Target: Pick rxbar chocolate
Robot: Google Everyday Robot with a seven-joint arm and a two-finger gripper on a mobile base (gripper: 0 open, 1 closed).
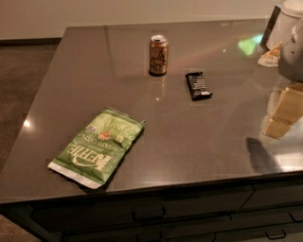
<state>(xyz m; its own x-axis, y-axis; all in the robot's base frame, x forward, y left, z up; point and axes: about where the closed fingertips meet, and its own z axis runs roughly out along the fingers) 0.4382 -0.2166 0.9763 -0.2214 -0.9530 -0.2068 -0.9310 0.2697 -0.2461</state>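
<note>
The robot's arm (292, 49) enters at the right edge of the frame, pale and largely cut off, above the right side of a dark, glossy counter (189, 151). Below it hangs the tan tool (283, 114), also partly out of frame, with its shadow (260, 156) on the surface beneath. How far the tool is open cannot be told, and nothing can be seen in its hold.

The rxbar chocolate (198, 85) lies flat in its black wrapper on the far half of the counter, long side running away from the camera, well apart from the tool and touching nothing. A gold-brown drink can (158, 55) stands upright near it, to its left and slightly farther back; what is inside cannot be seen. A green Kettle chip bag (97, 146) lies flat near the front left corner, its lettering upside down to the camera, one end close to the front edge.

Bare counter stretches between the bar and the tool, and between the bar and the bag. The bar sits well in from every edge. Drawer fronts with handles (149, 212) run below the front edge, brown floor (21, 75) shows at left, and a light wall (142, 12) closes the back.
</note>
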